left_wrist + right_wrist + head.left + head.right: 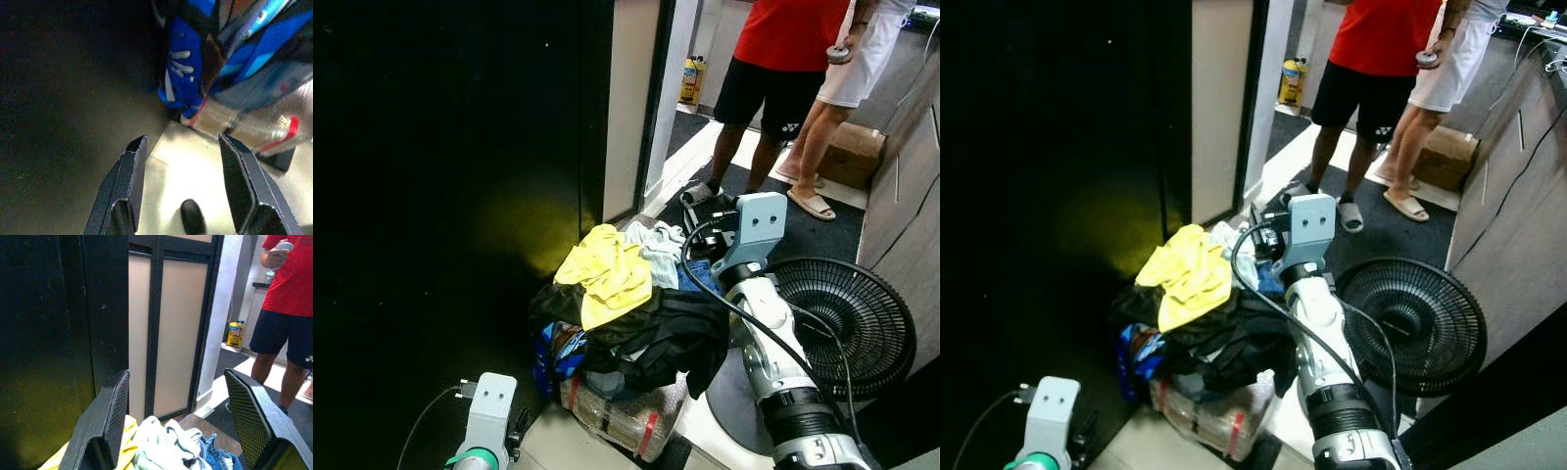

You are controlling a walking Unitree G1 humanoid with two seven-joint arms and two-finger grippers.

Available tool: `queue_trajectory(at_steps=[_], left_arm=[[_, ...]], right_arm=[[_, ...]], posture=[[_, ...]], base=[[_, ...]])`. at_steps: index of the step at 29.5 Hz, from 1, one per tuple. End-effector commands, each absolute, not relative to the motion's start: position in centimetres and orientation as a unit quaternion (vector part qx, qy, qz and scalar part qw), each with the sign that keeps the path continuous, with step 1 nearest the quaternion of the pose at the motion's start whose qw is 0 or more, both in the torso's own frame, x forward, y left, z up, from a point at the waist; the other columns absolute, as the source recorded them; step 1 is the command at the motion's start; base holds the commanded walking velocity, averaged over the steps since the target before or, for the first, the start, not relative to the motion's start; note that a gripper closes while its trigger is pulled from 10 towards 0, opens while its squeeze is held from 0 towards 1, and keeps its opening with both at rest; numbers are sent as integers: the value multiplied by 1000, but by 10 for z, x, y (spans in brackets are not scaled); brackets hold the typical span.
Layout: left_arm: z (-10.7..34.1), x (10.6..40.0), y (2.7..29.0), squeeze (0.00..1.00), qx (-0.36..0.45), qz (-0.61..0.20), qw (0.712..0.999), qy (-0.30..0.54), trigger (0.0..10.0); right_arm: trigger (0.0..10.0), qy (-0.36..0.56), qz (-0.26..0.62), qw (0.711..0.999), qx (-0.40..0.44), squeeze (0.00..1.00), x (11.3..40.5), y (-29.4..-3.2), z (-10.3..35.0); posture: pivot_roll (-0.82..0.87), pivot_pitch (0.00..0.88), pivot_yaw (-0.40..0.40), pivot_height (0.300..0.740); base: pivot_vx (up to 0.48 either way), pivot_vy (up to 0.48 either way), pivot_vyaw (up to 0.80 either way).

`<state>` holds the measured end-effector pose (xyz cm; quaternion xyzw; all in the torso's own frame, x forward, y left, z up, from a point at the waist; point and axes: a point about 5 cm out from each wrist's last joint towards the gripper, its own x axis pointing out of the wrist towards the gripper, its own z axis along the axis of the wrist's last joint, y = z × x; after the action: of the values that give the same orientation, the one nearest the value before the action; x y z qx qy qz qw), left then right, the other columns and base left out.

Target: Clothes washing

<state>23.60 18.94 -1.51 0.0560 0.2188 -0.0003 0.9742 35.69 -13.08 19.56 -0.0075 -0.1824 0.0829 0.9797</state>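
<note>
Nearest the camera, the left claw [180, 183] hangs low beside the heap, its two long black fingers spread apart and gripping nothing, over a pale beige floor tile [195, 181]. Its silver wrist with a green band [481, 431] sits at the lower left of the head views, close to the bottom of the pile.

The right arm [769, 343], silver with a black cable looped along it, reaches forward and up over the heap. The right claw [178, 423] is held above the far side of the clothes, its mesh-textured black fingers wide apart and empty.

The pile of laundry [636, 323] sits on the floor against a dark wall. At its base is a bundle wrapped in clear plastic with red tape [622, 416], and a blue-and-white printed bag [183, 73] is squeezed in on the left. Over these droops a crumpled black garment [680, 338]. On top lies a bright yellow crumpled cloth [607, 274], with a pale mint-white cloth [164, 443] and a bit of blue denim [215, 455] behind it.

To the right of the pile a round black wire-grille fan [847, 318] leans on the floor.

Farther off, past a black-framed frosted panel door [168, 333], a person in a red shirt and black shorts [773, 69] stands on dark carpet beside another person in white shorts [857, 59]. A brown cardboard box [852, 152] and a yellow bottle [690, 80] rest on the floor beyond.
</note>
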Motion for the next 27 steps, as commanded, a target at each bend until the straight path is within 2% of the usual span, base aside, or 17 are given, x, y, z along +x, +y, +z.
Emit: queue_trajectory(at_steps=[1, 8, 13, 22, 27], left_arm=[[-18, 234, 185, 0, 47, -8, 974, 221, 10000], [-15, 243, 181, 0, 43, -24, 979, 197, 10000], [-13, 246, 181, 0, 48, -22, 979, 196, 10000], [-13, 248, 182, 0, 47, -22, 981, 189, 10000], [-13, 248, 181, 0, 48, -20, 981, 189, 10000]], right_arm=[[10000, -170, 79, 982, -10, 0, 356, -134, 189], [10000, -164, 82, 983, -14, 0, 354, -132, 184], [10000, -155, 82, 984, -13, 0, 354, -133, 180], [10000, -153, 77, 985, -13, 0, 354, -135, 179], [10000, -153, 75, 985, -20, 0, 354, -135, 178]], posture=[[61, 0, -3, 740], [56, 3, 2, 740], [59, 5, 2, 740], [59, 9, 2, 740], [61, 11, 1, 740]], base=[[0, 0, 0], [0, 0, 0], [325, 0, 0], [357, 0, -800], [322, 0, 0]])
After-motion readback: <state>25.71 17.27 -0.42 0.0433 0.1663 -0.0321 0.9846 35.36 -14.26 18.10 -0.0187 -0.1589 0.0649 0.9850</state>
